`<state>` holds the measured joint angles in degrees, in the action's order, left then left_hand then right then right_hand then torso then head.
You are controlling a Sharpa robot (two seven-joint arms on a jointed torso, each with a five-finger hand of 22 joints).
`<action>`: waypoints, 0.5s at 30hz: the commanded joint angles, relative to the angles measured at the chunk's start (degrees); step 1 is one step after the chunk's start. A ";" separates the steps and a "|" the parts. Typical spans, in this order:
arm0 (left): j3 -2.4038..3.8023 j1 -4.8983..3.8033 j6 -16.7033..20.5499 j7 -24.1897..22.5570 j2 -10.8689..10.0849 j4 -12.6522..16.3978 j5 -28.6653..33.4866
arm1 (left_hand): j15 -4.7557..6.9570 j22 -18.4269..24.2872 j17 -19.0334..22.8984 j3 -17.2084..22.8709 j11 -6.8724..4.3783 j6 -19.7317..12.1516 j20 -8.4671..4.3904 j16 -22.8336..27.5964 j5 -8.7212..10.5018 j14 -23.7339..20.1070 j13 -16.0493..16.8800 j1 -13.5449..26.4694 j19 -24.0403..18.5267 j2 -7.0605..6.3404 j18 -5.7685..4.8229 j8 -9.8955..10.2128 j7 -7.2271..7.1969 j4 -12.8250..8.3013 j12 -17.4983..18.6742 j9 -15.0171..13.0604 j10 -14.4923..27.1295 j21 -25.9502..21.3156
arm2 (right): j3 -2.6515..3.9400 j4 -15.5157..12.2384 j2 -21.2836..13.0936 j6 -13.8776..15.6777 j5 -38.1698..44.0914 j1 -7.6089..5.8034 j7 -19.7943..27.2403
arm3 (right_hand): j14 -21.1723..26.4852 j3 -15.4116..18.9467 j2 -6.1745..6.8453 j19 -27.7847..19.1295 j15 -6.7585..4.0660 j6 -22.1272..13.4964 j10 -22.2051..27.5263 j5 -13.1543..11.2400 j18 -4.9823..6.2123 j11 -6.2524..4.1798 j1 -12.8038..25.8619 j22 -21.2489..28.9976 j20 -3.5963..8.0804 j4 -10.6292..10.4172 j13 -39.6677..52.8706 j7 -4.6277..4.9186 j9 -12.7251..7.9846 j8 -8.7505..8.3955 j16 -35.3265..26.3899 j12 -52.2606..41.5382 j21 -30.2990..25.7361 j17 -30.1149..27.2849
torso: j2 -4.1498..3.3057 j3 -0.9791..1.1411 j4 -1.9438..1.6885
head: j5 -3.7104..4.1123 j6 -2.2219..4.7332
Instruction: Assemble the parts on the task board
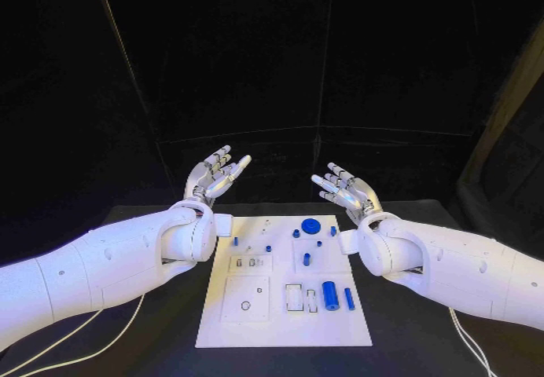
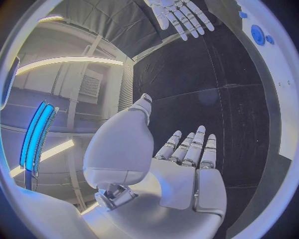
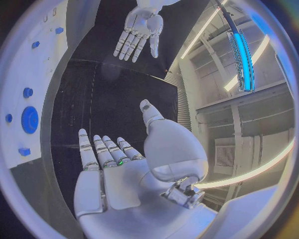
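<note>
Hands, two, both empty, fingers spread and raised off the desk.

Head view. Left hand (image 1: 218, 177): at 11 o'clock from the board (image 1: 284, 330), palm turned inward, fingers pointing up and away, holding nothing. Right hand (image 1: 341, 189): at 1 o'clock from the board, mirrored pose, fingers fanned, holding nothing. Board lies flat on the desk (image 1: 136, 345) between the two forearms. Parts on it: round disc (image 1: 310, 222) near the far edge at 1 o'clock; cylinder (image 1: 330, 295) and thin bar (image 1: 349, 298) lying side by side toward 4 o'clock; several small pegs standing in the far half, too small to tell apart.

Left wrist view. Left hand (image 2: 187, 174) flat, fingers straight and together-ish, nothing in the palm. Right hand (image 2: 179, 14) seen opposite, open. Disc (image 2: 257, 34) on the board edge.

Right wrist view. Right hand (image 3: 109, 174) flat, fingers extended, palm bare. Left hand (image 3: 138, 31) opposite, open. Disc (image 3: 29, 119) on the board.

Risk, judged: both forearms flank the board closely; lowering a hand carelessly could sweep the standing pegs or nudge the board. Cylinder lies loose and may roll if brushed.
</note>
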<state>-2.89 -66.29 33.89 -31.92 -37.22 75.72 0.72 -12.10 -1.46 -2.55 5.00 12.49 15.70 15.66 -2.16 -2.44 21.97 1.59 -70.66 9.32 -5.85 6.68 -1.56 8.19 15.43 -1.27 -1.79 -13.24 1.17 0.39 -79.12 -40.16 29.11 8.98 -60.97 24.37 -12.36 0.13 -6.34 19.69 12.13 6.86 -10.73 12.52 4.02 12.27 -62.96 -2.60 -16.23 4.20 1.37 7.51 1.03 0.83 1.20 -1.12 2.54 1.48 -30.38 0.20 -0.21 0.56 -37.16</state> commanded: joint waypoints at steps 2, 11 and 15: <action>-0.01 -0.17 -4.25 -3.28 0.12 -0.25 0.06 | -0.39 -0.28 -0.38 -0.53 0.50 1.31 0.97 -0.70 -0.39 2.73 0.20 -2.81 0.93 0.31 1.50 -0.41 6.68 0.76 -0.50 -0.21 -1.32 0.65 | 0.15 2.13 0.90 -12.36 8.38 -0.34 -3.78 | -13.66 -0.88 -0.56 12.68 0.92 6.96 -9.10 0.36 2.47 1.57 -6.73 -1.94 -0.39 3.12 0.92 8.25 0.87 1.34 2.58 -1.66 3.84 1.24 | 0.02 0.01 -0.01 | -0.01 0.00; -0.34 0.13 -5.98 -3.23 -2.79 0.32 0.92 | -0.21 -3.62 -2.87 -2.41 1.52 11.90 1.20 -6.29 -0.42 22.33 1.77 -4.43 19.73 2.58 2.10 -2.57 7.92 -1.21 -3.51 -1.40 -17.11 7.02 | 0.23 6.62 0.52 -7.78 22.18 -0.48 -3.40 | -42.12 -2.83 -0.66 26.42 -2.52 32.93 -39.91 -0.57 6.60 -0.73 -11.55 -3.57 0.19 6.94 2.56 6.48 3.33 6.61 7.80 -7.80 9.71 2.40 | -0.78 0.04 -0.02 | 0.03 -0.16; -0.41 0.15 -7.08 -2.41 -4.28 1.59 -0.24 | 2.26 -6.35 -4.19 -3.15 0.09 26.81 0.50 -10.22 -0.46 32.06 3.11 -4.97 35.52 3.29 4.02 -6.33 7.26 -2.98 -8.00 -2.99 -34.11 13.84 | 0.25 6.66 0.06 -5.03 26.54 -0.48 -3.73 | -48.61 -4.85 -0.45 31.36 -4.58 43.08 -46.59 -0.38 6.55 -2.41 -11.44 -3.44 2.14 8.61 2.16 5.14 3.17 7.31 7.43 -7.30 11.37 2.17 | -1.38 0.05 0.08 | -0.11 0.06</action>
<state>-3.37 -66.02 29.56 -33.53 -41.93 76.58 0.91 -9.96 -7.71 -6.68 1.76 12.62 42.12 16.11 -12.14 -2.66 53.61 4.64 -75.74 44.38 -2.98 10.18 -7.79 10.56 12.58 -9.10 -4.73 -46.80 14.78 0.60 -72.08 -40.45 20.67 26.86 -61.35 20.70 -48.16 -2.74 -7.01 42.83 10.04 34.84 -43.96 12.52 8.50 11.83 -72.49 -5.63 -15.73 10.08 3.37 9.61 3.68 6.18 7.59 -7.29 10.89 3.46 -31.14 0.23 -0.21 0.49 -37.21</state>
